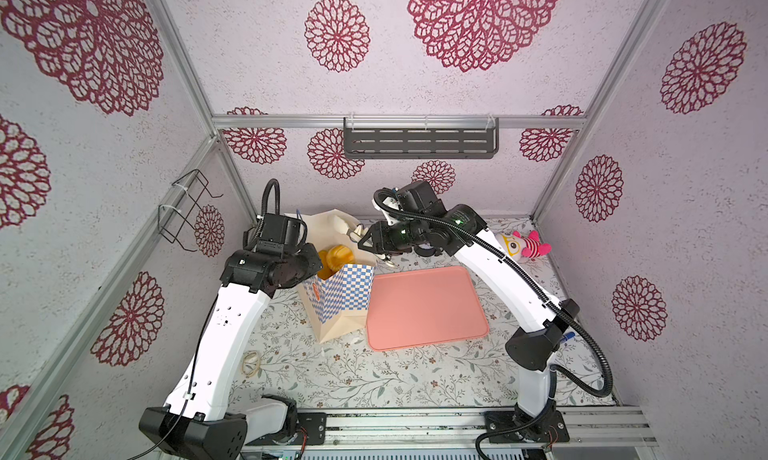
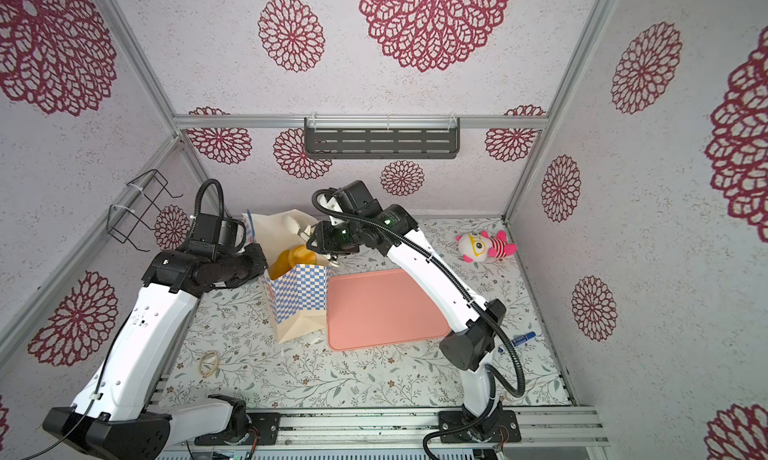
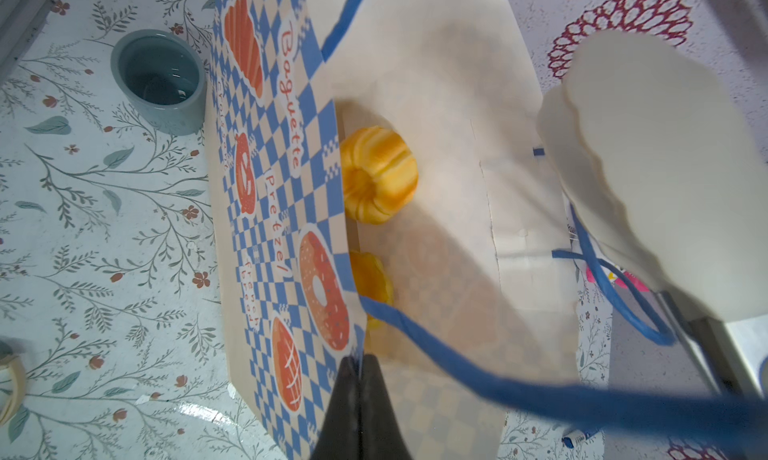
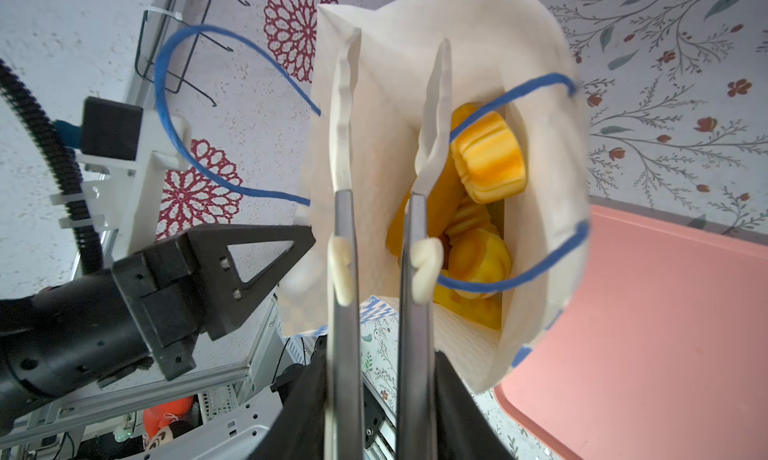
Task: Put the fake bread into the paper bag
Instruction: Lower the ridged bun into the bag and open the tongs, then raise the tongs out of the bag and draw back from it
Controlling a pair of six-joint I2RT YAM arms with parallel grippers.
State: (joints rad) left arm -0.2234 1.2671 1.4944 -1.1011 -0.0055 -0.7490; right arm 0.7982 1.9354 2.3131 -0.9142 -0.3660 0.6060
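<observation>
So the paper bag (image 1: 338, 296) is standing upright on the flowery table (image 1: 374, 379), just beside the flat pink tray (image 1: 428, 308), with its mouth wide open. The fake bread (image 1: 334, 258) is down inside it. In both top views it's only a yellow-orange heap poking up behind the checkered front wall. The right wrist view looks straight into the bag and shows a whole pile in there. A fluted ring cake (image 4: 490, 163) lies on its side on top of the rest, with a blue cord handle (image 4: 511, 92) crossing in front of it. The left wrist view catches two fluted pieces against the printed wall, and the lower one is half hidden by the rim.

The left gripper (image 3: 358, 366) has its fingers pressed together on the bag's rim, right by a blue handle, pinching that side of the paper. The right gripper (image 1: 368, 242) is clamped on a pair of metal tongs (image 4: 344, 237) that reach over the bag's mouth. The tongs' cream tips (image 4: 436, 104) are spread apart, and it's hard to tell if the nearer one touches the ring cake.

Other stuff: a pink-and-white plush toy (image 1: 525, 244) sits near the far right corner, well apart from the bag. There's a small blue-grey cup (image 3: 160, 84) by the bag's printed side, and a tan rubber band (image 1: 251, 362) on the table near the left arm
</observation>
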